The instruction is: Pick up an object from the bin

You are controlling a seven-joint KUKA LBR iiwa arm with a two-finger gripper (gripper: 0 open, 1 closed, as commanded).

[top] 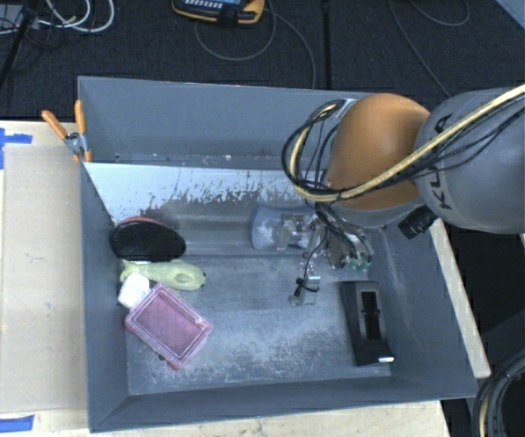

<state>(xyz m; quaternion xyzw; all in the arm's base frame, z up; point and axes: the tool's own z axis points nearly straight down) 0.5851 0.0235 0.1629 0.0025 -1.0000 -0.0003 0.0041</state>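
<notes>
Gripper (307, 288) low over bare bin (244, 344) floor, mid-right; spread or pressed together, we cannot tell. Black bar (365, 321) just right: nearest candidate, we judge.

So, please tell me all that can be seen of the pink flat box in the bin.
The pink box is flat and oblong with rounded corners, seemingly plastic: a pale rim round a darker pink middle. It lies flat on the bin floor at lower left, turned cornerwise. A small white block sits at its upper corner, perhaps touching.
</notes>
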